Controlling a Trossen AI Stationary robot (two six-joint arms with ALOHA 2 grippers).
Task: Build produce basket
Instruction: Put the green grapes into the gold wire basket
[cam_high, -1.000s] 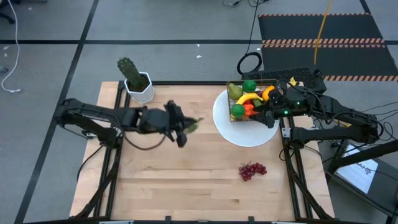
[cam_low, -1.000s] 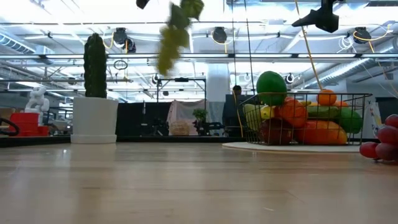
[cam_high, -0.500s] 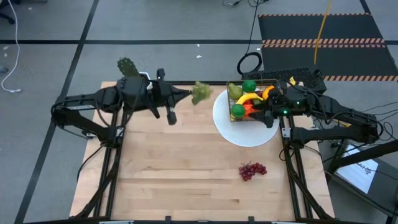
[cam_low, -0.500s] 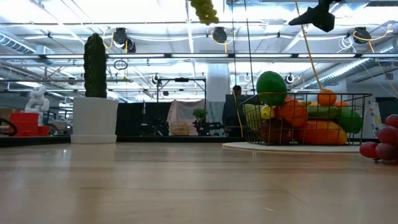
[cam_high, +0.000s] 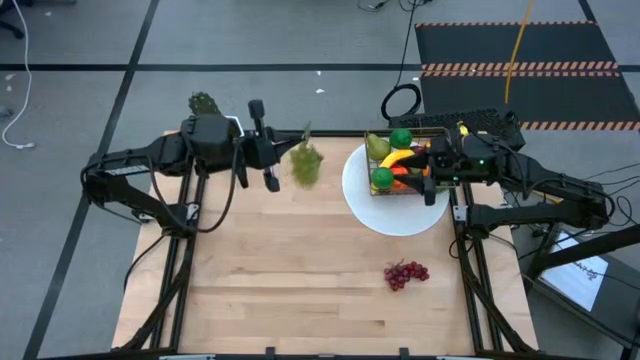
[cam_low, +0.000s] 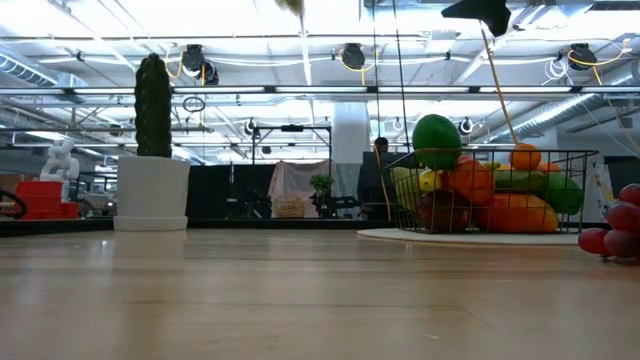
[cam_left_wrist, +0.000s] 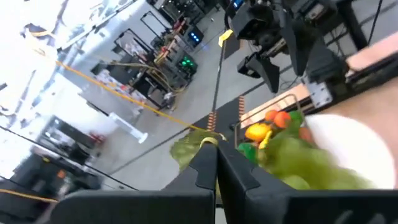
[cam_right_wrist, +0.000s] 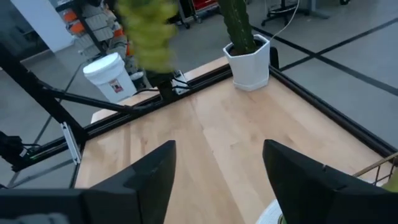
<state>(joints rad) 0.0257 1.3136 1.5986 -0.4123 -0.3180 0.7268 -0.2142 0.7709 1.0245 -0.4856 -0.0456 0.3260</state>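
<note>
i've got the left gripper up in the upper middle of the high view, its fingers pinched tight on the stem of the green grapes, and the bunch hangs blurred just to the right of the fingertips, above the far strip of the table. in the left wrist view the two dark fingers meet with no gap and the green cluster spreads out past them toward the plate. in the low view only a scrap of the bunch shows at the top edge, left of centre.

the basket sits in the upper right of the high view on the white plate, already heaped with produce: a green lime on top, a yellow banana, orange and red pieces packed behind the wire. the grapes are near the plate's left rim but apart from it.

my right gripper is at the basket's right side in the high view, over the fruit. from the right wrist view its fingers stand apart with bare table between them, nothing held.

the purple grapes lie on the wood in the lower right of the high view, well apart from the basket, and they peek in at the right edge of the low view. the cactus in its white pot stands at the upper left corner of the table, just behind the left arm.
</note>
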